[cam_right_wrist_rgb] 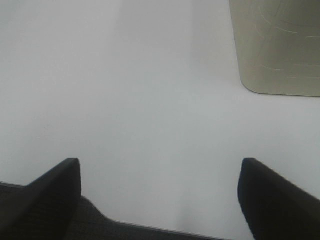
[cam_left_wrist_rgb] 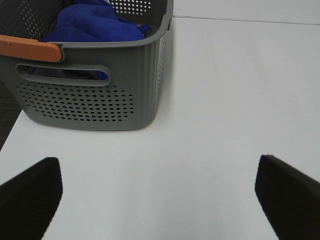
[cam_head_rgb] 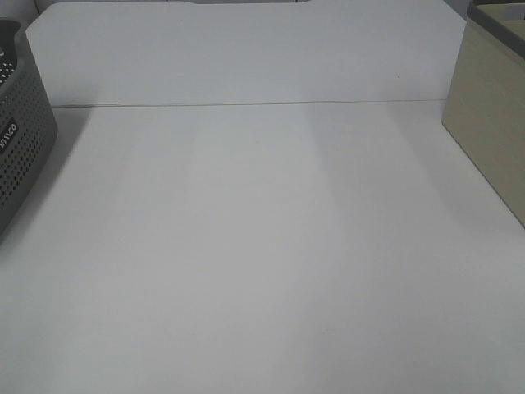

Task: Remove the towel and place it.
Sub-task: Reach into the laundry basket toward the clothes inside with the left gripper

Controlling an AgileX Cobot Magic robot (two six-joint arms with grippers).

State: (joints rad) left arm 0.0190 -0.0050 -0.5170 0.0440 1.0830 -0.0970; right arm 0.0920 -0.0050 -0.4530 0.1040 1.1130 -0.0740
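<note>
The towel (cam_left_wrist_rgb: 92,24) is a royal-blue cloth bunched up inside a grey perforated basket (cam_left_wrist_rgb: 95,100) with an orange handle (cam_left_wrist_rgb: 30,49). In the exterior high view only the basket's side (cam_head_rgb: 20,139) shows at the left edge, and the towel is hidden there. My left gripper (cam_left_wrist_rgb: 159,197) is open above the white table, short of the basket, with nothing between its fingers. My right gripper (cam_right_wrist_rgb: 160,192) is also open and empty over bare table. Neither arm appears in the exterior high view.
A beige box (cam_head_rgb: 492,115) stands at the right edge of the white table (cam_head_rgb: 262,246); the right wrist view shows its corner (cam_right_wrist_rgb: 277,45). A seam runs across the table (cam_head_rgb: 246,104) toward the back.
</note>
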